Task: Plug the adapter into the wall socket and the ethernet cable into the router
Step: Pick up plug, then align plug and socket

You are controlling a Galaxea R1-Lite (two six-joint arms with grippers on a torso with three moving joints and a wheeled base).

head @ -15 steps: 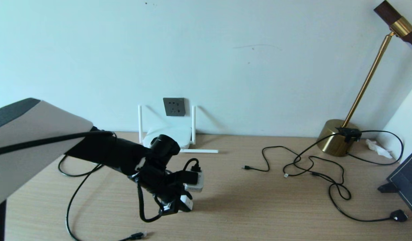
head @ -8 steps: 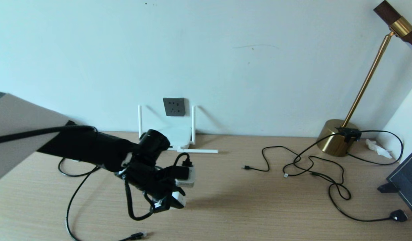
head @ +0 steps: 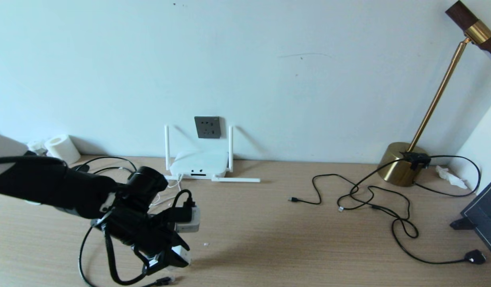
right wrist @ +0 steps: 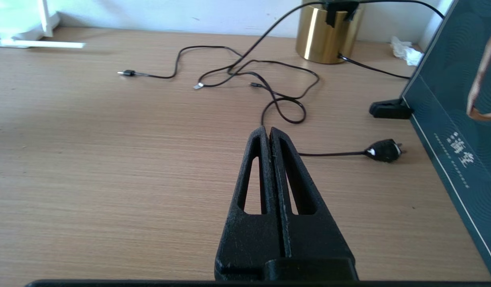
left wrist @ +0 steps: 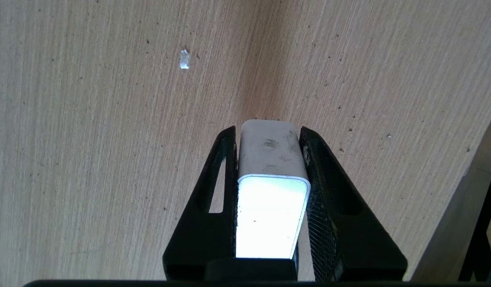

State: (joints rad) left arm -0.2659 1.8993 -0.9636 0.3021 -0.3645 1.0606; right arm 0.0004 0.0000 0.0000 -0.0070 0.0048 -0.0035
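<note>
Since the earlier frame the left gripper has swung away from the router, to the left across the surface. Its jaws clamp the adapter by its two flat sides, probably so the plug end stays free. Just this side of them lies the ethernet cable; far behind, the wall socket waits empty. Off to the side, the right gripper rests, jaws closed on nothing.

- The adapter clamped in the black left pincer is white.
- The table under that pincer is light wood, fine-grained.
- The wall socket is dark grey.
- The router is white.
- The lamp base is brass-gold.
</note>
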